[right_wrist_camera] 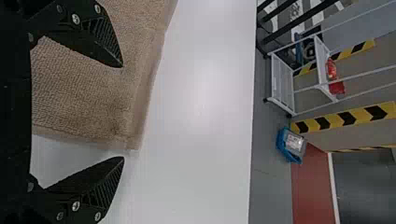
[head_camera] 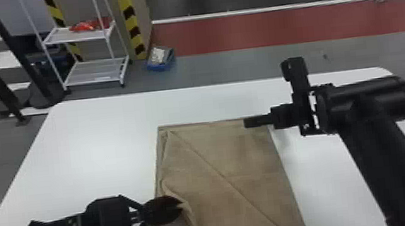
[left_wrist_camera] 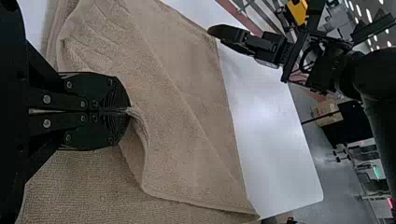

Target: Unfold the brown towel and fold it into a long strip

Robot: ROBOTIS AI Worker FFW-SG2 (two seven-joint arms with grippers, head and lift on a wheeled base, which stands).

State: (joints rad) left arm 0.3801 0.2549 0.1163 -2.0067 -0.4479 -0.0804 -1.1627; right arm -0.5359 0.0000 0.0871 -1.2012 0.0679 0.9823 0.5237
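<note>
A brown towel (head_camera: 213, 156) lies on a white surface (head_camera: 91, 146), one edge pinched in the closed left tool (head_camera: 181, 206); the right tool (head_camera: 246, 122), spread wide and empty, hovers at the towel's far right corner.

Head cam is looking forward and down from farther back; left wrist cam is looking close over the brown towel (head_camera: 216, 155) toward robot's right; right wrist cam is looking close past towel corner toward white rack (head_camera: 96, 65); all three are sharing towel and bench (head_camera: 91, 150)
</note>
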